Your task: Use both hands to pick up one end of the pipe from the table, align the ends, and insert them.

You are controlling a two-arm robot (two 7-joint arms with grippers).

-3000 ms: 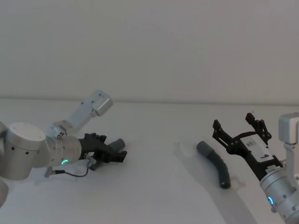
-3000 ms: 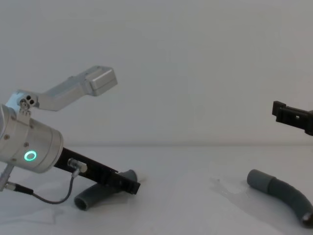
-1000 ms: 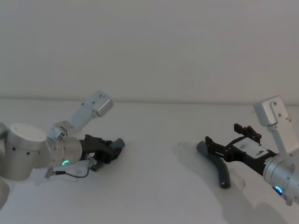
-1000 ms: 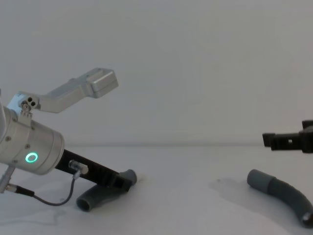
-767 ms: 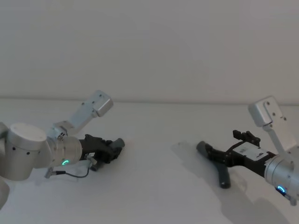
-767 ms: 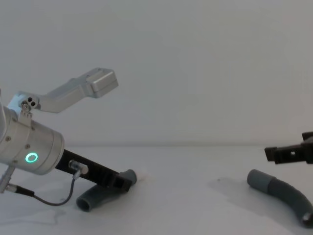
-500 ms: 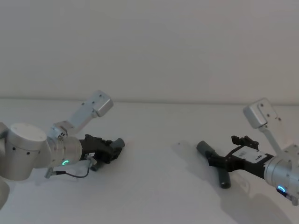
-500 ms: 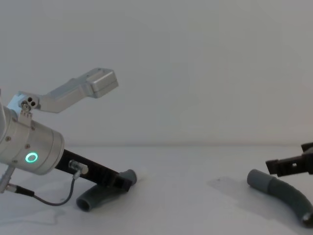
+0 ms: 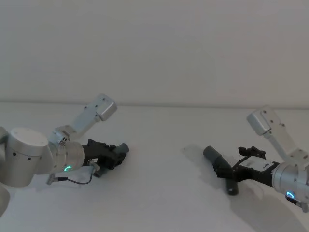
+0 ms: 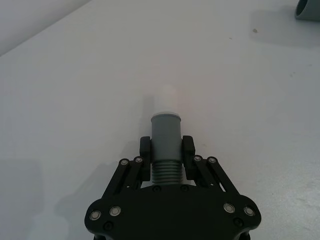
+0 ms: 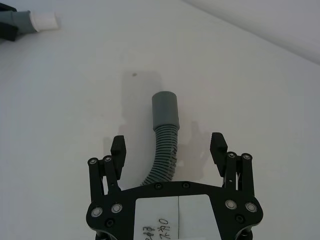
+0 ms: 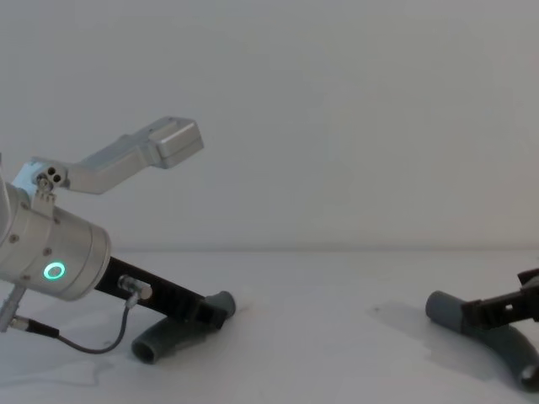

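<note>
While my left gripper [image 10: 166, 150] pinches one hose piece [image 10: 165, 131] low at the table [image 9: 164, 193], my right gripper [image 11: 168, 147], spread wide, straddles the other hose piece [image 11: 165, 112].

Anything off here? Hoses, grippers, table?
Nothing stands out. The left gripper is shut on the left hose piece just behind its cuff, whitish tip poking forward. The right gripper has its fingers open either side of the right hose piece, which lies intact on the table.
</note>
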